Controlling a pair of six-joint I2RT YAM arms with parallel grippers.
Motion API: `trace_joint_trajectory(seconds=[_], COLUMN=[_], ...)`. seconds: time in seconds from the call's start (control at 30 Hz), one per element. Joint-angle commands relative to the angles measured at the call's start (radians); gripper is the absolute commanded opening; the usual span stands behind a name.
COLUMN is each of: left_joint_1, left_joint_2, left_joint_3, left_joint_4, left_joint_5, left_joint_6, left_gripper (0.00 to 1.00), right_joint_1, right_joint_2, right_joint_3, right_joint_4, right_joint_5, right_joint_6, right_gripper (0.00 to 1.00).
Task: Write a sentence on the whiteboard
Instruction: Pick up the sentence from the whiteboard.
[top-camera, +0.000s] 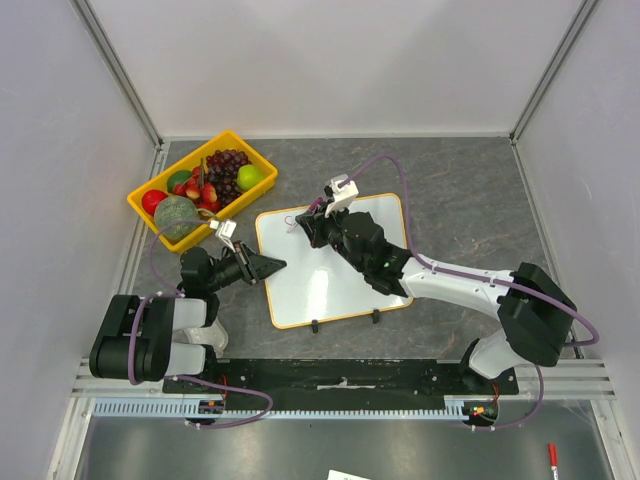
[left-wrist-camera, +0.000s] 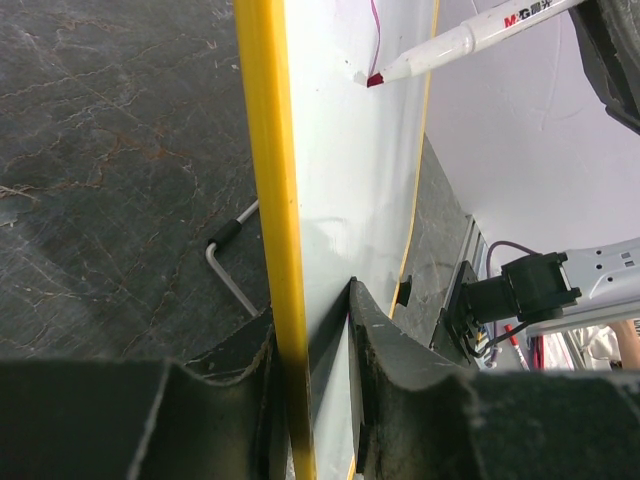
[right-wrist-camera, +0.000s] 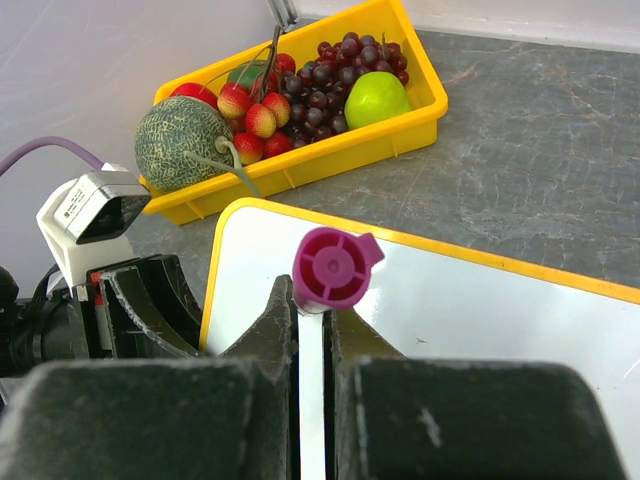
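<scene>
- Right hand (top-camera: 318, 226) is closed tight on a white marker (right-wrist-camera: 330, 268), which is held over the far left corner of the whiteboard (top-camera: 340, 275).
- Marker tip is seen at the board surface, just beside a thin magenta stroke (left-wrist-camera: 376, 35); contact cannot be told.
- Left hand (top-camera: 270, 266) is clamped narrowly on the whiteboard's left edge.
- Whiteboard is propped up at a slant on the counter (top-camera: 470, 190), near the yellow fruit tray (top-camera: 240, 136).
</scene>
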Motion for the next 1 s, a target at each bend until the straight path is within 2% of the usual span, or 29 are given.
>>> trace_joint_trajectory(seconds=[0.0, 0.43, 0.6, 0.97], left_joint_1=[-0.013, -0.013, -0.015, -0.015], left_joint_2=[0.005, 0.004, 0.002, 0.004], left_joint_3=[0.011, 0.011, 0.011, 0.012], left_joint_4=[0.005, 0.004, 0.004, 0.004], left_joint_5=[0.006, 0.006, 0.004, 0.006], left_joint_6=[0.05, 0.052, 0.053, 0.053], left_gripper=[0.02, 0.02, 0.02, 0.02], right_joint_1=[-0.001, -0.013, -0.03, -0.058], right_joint_2=[0.022, -0.115, -0.113, -0.072], right_joint_3=[0.035, 0.012, 0.035, 0.046], right_joint_4=[0.01, 0.041, -0.006, 0.003], right_joint_5=[0.011, -0.051, -0.016, -0.003], right_joint_6=[0.022, 0.048, 0.018, 0.019], right_gripper=[0.0, 0.0, 0.0, 0.0])
